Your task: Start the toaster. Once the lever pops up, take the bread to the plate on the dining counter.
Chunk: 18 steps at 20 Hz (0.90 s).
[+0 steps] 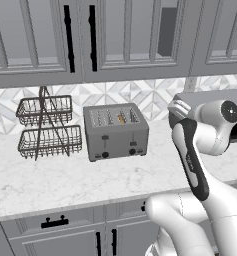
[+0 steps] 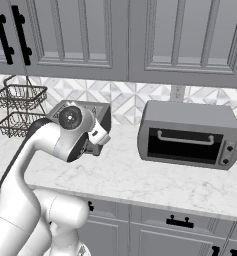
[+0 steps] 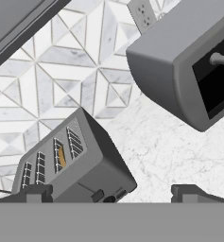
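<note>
The toaster (image 1: 116,131) stands on the tabletop (image 1: 50,180) against the tiled wall, to the left of the gripper (image 3: 111,191) and lower, with its long side along the wall. The jaws are wide open and empty. The bread (image 1: 121,118) sits in one right-hand slot; the levers face the robot.
</note>
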### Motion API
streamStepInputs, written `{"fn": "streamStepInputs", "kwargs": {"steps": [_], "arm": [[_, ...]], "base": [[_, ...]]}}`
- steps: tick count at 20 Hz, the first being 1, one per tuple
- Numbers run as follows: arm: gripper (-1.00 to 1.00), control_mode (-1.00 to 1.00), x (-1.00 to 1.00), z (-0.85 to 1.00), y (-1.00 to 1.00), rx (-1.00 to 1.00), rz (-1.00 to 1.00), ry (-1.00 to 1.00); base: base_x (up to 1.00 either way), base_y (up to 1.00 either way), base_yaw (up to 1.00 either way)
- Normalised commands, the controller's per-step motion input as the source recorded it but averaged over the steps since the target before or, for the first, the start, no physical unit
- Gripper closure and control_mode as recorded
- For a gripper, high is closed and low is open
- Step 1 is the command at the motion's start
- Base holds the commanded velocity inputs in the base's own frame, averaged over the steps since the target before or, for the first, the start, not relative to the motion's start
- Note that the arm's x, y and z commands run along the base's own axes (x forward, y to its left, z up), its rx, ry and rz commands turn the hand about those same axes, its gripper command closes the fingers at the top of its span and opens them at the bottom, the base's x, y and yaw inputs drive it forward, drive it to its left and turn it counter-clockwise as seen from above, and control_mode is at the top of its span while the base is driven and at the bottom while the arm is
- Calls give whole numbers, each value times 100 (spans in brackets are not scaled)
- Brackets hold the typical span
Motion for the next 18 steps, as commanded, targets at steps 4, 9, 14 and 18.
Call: {"fn": "streamStepInputs", "kwargs": {"steps": [4, 9, 14, 18], "arm": [[-100, -100, 0, 0, 0, 0, 0, 0], [-100, -100, 0, 0, 0, 0, 0, 0], [-100, -100, 0, 0, 0, 0, 0, 0], [-100, -100, 0, 0, 0, 0, 0, 0]], "base": [[0, 0, 0], [0, 0, 0], [0, 0, 0], [0, 0, 0]]}}
